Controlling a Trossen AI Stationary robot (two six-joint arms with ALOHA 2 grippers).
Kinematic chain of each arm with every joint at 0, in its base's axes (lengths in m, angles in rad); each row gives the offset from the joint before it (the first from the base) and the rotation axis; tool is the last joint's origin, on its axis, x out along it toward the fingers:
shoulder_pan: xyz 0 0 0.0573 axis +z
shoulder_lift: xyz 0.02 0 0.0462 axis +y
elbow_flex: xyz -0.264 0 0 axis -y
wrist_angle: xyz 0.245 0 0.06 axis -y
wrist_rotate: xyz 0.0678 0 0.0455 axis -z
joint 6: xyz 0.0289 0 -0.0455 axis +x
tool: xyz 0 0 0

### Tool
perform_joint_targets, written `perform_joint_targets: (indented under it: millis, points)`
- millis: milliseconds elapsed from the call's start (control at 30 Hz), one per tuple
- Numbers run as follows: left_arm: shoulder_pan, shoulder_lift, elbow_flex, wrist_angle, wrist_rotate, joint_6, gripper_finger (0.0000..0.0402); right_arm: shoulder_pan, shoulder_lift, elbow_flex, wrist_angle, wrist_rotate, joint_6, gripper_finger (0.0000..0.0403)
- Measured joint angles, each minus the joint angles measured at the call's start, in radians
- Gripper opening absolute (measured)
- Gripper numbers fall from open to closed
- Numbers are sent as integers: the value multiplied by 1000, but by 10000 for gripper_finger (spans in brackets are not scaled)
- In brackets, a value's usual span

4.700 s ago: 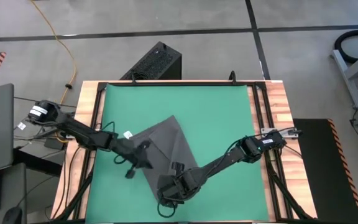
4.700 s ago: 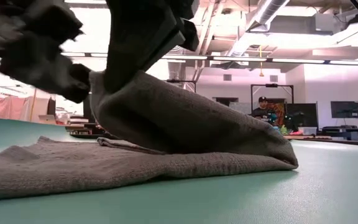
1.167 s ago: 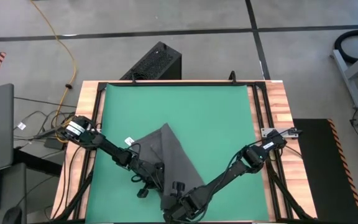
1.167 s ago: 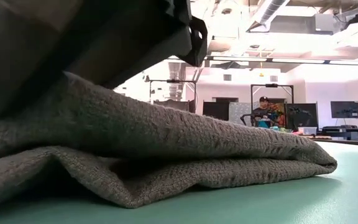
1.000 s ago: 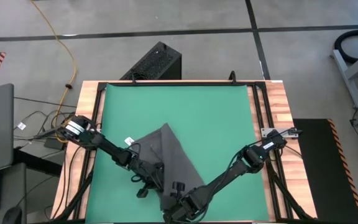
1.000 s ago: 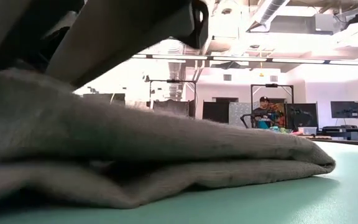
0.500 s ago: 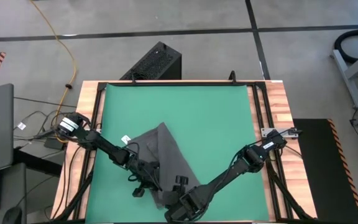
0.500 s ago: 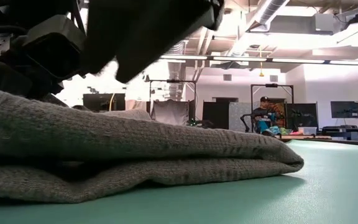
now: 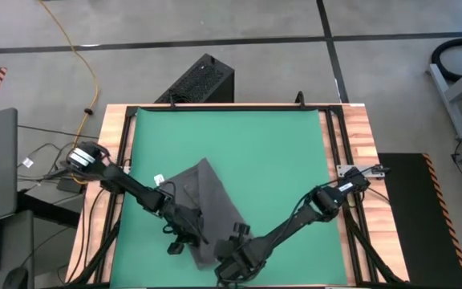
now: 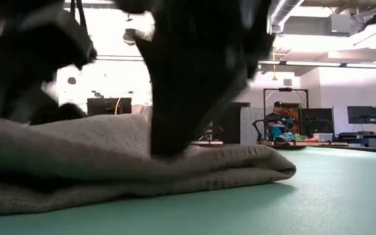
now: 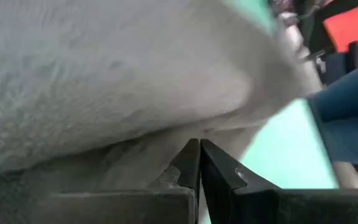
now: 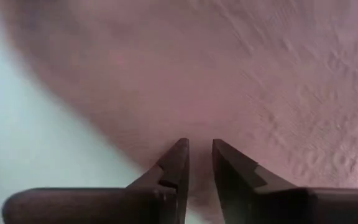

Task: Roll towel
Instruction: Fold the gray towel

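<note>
The dark grey towel [image 9: 208, 201] lies folded over itself on the green mat [image 9: 279, 152], near the mat's near-left part. Its white tag [image 9: 158, 180] sits at its left corner. My left gripper [image 9: 184, 238] is shut at the towel's near-left edge, and its tips [image 11: 197, 144] sit in the crease under a bulging fold [image 11: 104, 74]. My right gripper [image 9: 233, 243] comes down on the towel's near-right part. Its fingers [image 12: 199, 144] stand narrowly apart over the cloth [image 12: 260, 74]. My left gripper is shut at the towel's near-left edge [image 11: 185, 134], slanting down from the table's left side. The tips meet the crease between a lower layer and the fold above it. How many layers are caught does not show. The towel rests on the mat. My right gripper comes steeply from above and the near right. Its fingertips [image 10: 168, 147] meet the top layer of the folded towel [image 10: 109, 170]. The fingers stand narrowly apart, and I cannot tell whether any cloth is caught between them.
Bare mat lies beyond the towel toward the far and right edges. The wooden table rim [image 9: 359, 136] frames the mat. A black box [image 9: 201, 79] stands on the floor past the far edge. A person [image 10: 278, 121] sits far off in the room.
My left gripper has moved toward the table's near edge and come down a little. The whole towel has slid a little left, its folded right end included. My right gripper has tipped downward and come down onto the towel's top.
</note>
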Motion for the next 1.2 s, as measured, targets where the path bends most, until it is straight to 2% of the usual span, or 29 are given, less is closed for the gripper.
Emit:
perform_joint_targets:
  millis: [233,300,400,433,533,633,733,900,1067,1200]
  points:
    - [6,-282,2,-248,-63,-10,0,-22,-2,-63,52,0,37,87]
    - [13,-388,5,-367,-100,4,0,-26,-2,-63,48,-1,37,86]
    - [18,-524,-8,-625,-301,105,0,-32,-3,-62,44,6,39,86]
    - [19,-562,-27,-654,-379,139,0,-33,-3,-62,43,7,34,86]
    - [48,-689,-120,-558,-595,103,0,-32,-3,-62,42,-5,21,86]
    - [115,-745,-209,-495,-672,70,0,-27,-3,-62,45,-5,22,86]
    - [204,-739,-250,-497,-668,-41,0,-22,-2,-63,45,2,15,86]
    - [322,-699,-242,-509,-496,-13,20,-22,-2,-63,45,1,20,86]
    - [333,-700,-232,-520,-451,94,75,-22,-2,-63,47,1,21,86]
    - [334,-693,-232,-576,-436,109,131,-22,-1,-63,47,1,22,86]
